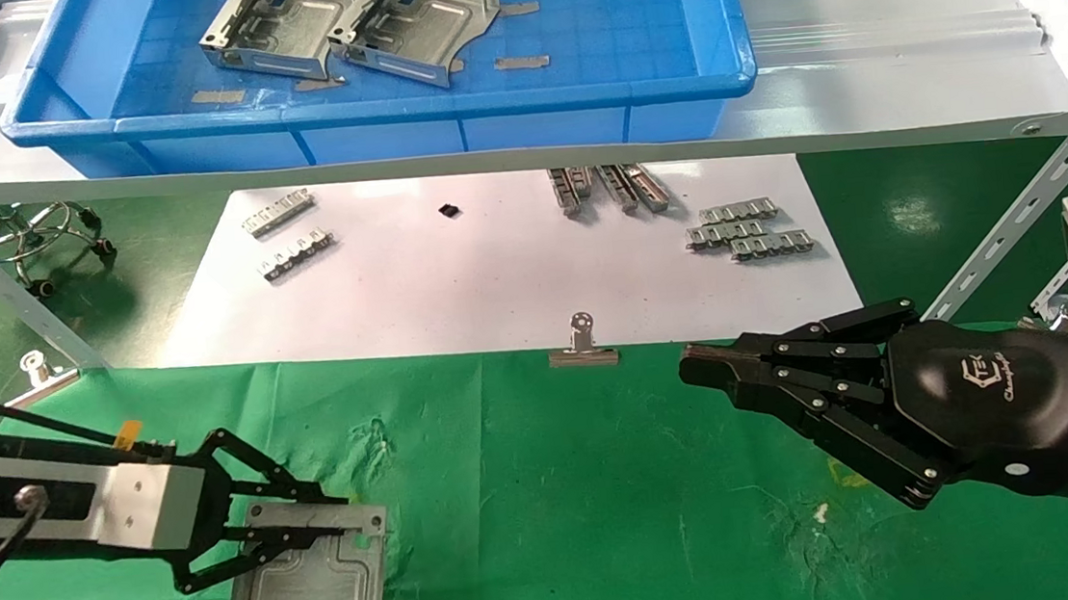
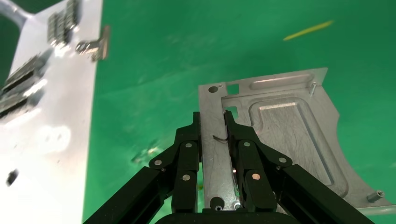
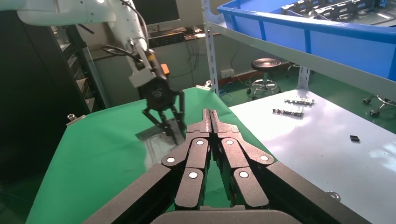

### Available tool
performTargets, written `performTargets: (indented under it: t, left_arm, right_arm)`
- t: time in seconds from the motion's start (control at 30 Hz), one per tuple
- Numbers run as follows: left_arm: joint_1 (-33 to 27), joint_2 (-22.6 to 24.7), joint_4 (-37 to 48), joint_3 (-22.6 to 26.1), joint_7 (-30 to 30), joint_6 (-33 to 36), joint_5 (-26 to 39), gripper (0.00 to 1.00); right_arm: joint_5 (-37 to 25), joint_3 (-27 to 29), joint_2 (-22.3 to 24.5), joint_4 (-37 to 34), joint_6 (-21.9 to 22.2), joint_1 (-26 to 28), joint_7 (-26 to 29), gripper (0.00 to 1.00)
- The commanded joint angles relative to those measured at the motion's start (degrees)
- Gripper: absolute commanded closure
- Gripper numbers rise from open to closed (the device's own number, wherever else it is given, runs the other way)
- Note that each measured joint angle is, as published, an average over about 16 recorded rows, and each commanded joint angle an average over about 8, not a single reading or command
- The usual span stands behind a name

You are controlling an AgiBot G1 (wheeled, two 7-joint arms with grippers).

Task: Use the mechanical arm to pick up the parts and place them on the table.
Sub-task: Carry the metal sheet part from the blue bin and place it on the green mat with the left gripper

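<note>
One shiny grey part [image 1: 308, 590] lies low over the green-cloth table [image 1: 560, 491] at the front left. My left gripper [image 1: 326, 519] is shut on its raised side flange; in the left wrist view the gripper [image 2: 212, 116] has a finger on each side of that edge of the part [image 2: 289, 135]. Two more parts [image 1: 278, 27] [image 1: 418, 25] lie in the blue tray [image 1: 382, 110] on the shelf. My right gripper [image 1: 694, 363], a glossy black hand, hovers over the cloth at the right, shut and empty, as its own view [image 3: 210, 113] shows.
A white sheet [image 1: 493, 275] lies under the white shelf [image 1: 862, 68], held by a binder clip [image 1: 582, 344]. Small toothed strips [image 1: 748, 231] [image 1: 289, 234] lie on it. A slanted shelf leg [image 1: 1002, 230] stands at the right.
</note>
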Motion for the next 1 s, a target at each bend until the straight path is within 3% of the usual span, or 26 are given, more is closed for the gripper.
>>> performTargets:
  t: [0.03, 0.67, 0.73, 0.9, 1.0]
  left_arm:
    - [0.3, 1.5, 2.6, 0.3, 1.2, -0.7, 0.2, 1.0]
    - [1.4, 8.0, 14.9, 0.1, 10.4, -4.6, 0.8, 0.98]
    - [1.6, 8.4, 15.6, 0.1, 11.1, -4.7, 0.8, 0.88]
    - [2.0, 9.3, 17.1, -0.1, 12.4, -4.7, 0.7, 0.27]
    - [2.1, 9.7, 18.0, -0.1, 13.1, -5.1, 0.6, 0.02]
  right_arm:
    - [0.0, 0.0, 0.0, 0.0, 0.0, 0.0, 0.0, 1.0]
    - [0.0, 0.0, 0.0, 0.0, 0.0, 0.0, 0.0, 1.0]
    - [0.0, 0.0, 0.0, 0.0, 0.0, 0.0, 0.0, 1.0]
    - [0.0, 0.0, 0.0, 0.0, 0.0, 0.0, 0.0, 1.0]
    - [0.0, 0.0, 0.0, 0.0, 0.0, 0.0, 0.0, 1.0]
